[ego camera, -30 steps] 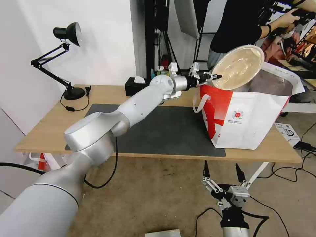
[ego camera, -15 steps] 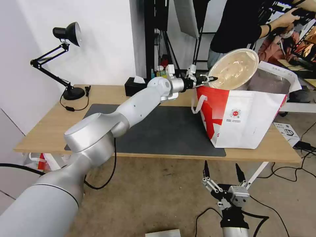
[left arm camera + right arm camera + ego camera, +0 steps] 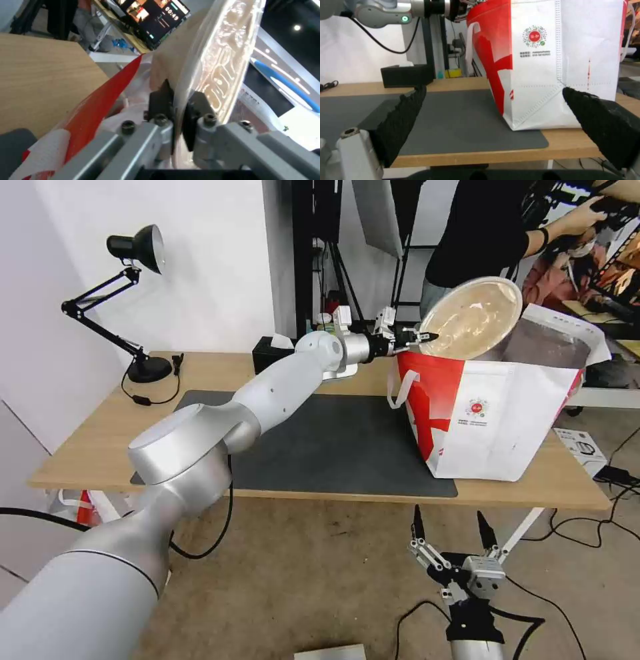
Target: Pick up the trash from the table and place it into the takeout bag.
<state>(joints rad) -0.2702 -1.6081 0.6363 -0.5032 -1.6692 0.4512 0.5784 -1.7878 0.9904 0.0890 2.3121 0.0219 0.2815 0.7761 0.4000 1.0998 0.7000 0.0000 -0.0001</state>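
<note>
My left gripper is stretched out over the table, shut on the rim of a beige pulp bowl with a clear lid. The bowl is tipped on edge above the open mouth of the white-and-red takeout bag, which stands on the right end of the dark mat. In the left wrist view both pads pinch the bowl's rim just over the bag's red edge. My right gripper is held open in front of the table, higher than its top, facing the bag.
A black desk lamp stands at the table's back left and a black tissue box at the back middle. A person stands behind the bag. Cables trail on the floor around the table's right leg.
The left gripper has drawn the tilted bowl slightly left above the bag's mouth. The bag's top has shifted a little left. The right arm has not moved.
</note>
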